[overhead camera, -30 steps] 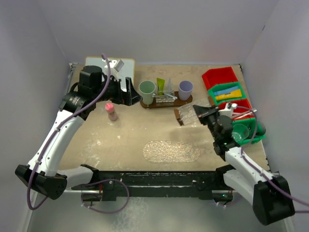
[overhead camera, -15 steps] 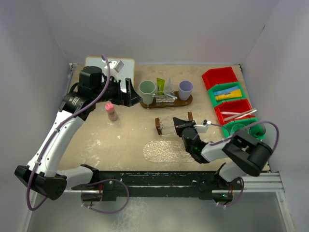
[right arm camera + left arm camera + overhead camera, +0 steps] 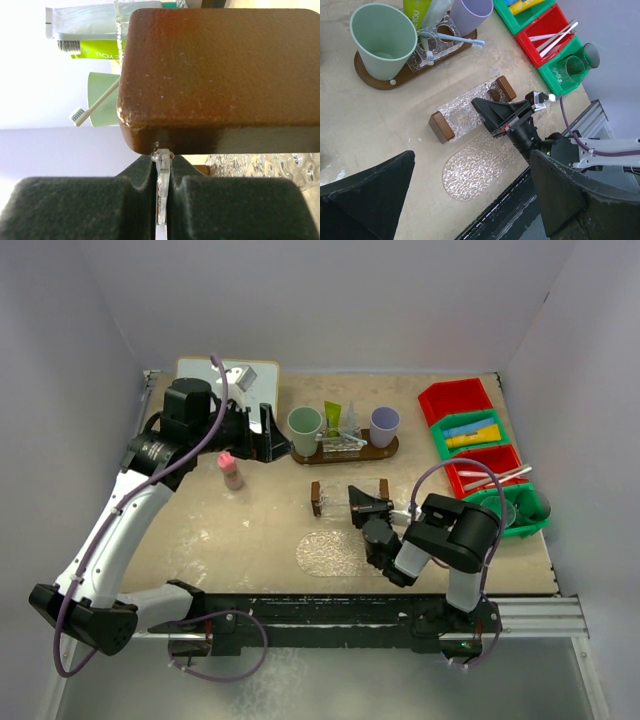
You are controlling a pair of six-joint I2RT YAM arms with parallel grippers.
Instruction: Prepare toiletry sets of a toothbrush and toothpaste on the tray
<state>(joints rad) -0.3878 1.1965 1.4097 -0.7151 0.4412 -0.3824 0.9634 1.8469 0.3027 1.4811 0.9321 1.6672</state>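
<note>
The worktop (image 3: 250,530) carries everything. The left arm (image 3: 120,510) reaches far forward. The left jaws are spread wide, and nothing is between them. The right arm (image 3: 455,535) is folded low. The right jaws are pressed together on a thin clear edge of the rack (image 3: 462,111), just under one of its brown end blocks (image 3: 225,75). I cannot tell if the rack touches the worktop.

A row of red and green bins (image 3: 430,405) stands well apart from the right jaws, on their right side. The brown tray (image 3: 390,448) lies beyond the right jaws and just beside the tips of the left jaws. The clear oval tray (image 3: 322,553) lies flat, near the held rack and on the near side of the right jaws.

The green cup (image 3: 304,425) stands on the end of the brown tray closest to the left jaws. The purple cup (image 3: 384,422) stands on the other end. Between the cups are a green tube (image 3: 332,418) and a toothbrush (image 3: 455,39), which lies across a second clear rack. The pink-capped bottle (image 3: 232,471) stands upright near the left jaws, on their near side. More toothbrushes (image 3: 555,40) lie in a red bin, far from both jaws.
</note>
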